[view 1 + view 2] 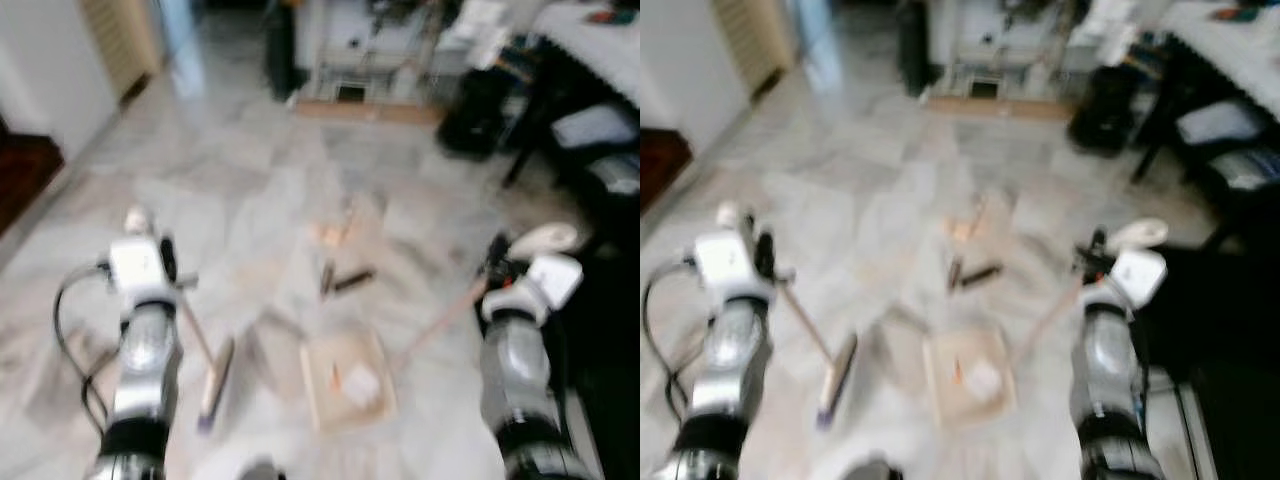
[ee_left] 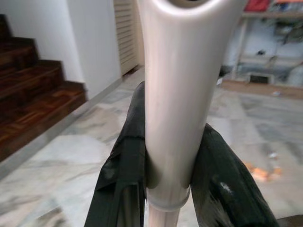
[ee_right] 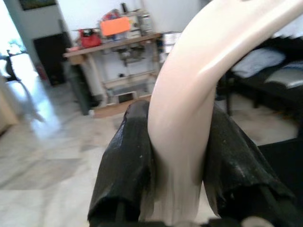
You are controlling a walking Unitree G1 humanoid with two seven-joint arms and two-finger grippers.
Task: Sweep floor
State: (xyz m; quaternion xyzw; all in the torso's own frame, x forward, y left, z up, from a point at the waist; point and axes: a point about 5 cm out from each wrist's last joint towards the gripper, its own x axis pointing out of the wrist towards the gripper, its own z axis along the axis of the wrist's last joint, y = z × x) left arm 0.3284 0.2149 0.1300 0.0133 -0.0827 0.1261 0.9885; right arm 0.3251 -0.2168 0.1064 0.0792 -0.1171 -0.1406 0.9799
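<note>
While both arms are raised over the marble floor (image 1: 250,190), we hold one tool in each. Our left end effector (image 2: 168,156) is clenched on the pale broom handle (image 2: 170,85), black fingers (image 2: 123,156) pressed to either side of it; the shaft slopes down and to the right to the broom head (image 1: 217,380), which rests on the floor just left of the dustpan (image 1: 345,385). Our right end effector (image 3: 177,156) is clenched on the curved cream dustpan handle (image 3: 199,85), whose shaft runs down and to the left to the pan. The pan lies between the arms and already carries a small pale lump.

Beyond the pan, farther from us, lie dark stick-like pieces (image 1: 345,280) and, farther still, orange scraps (image 1: 332,233). We judge that the remaining debris lies ahead of the broom head and to its right, so the left arm must reach past it and draw it back toward the pan. Head views are blurred; finer detail cannot be told.
</note>
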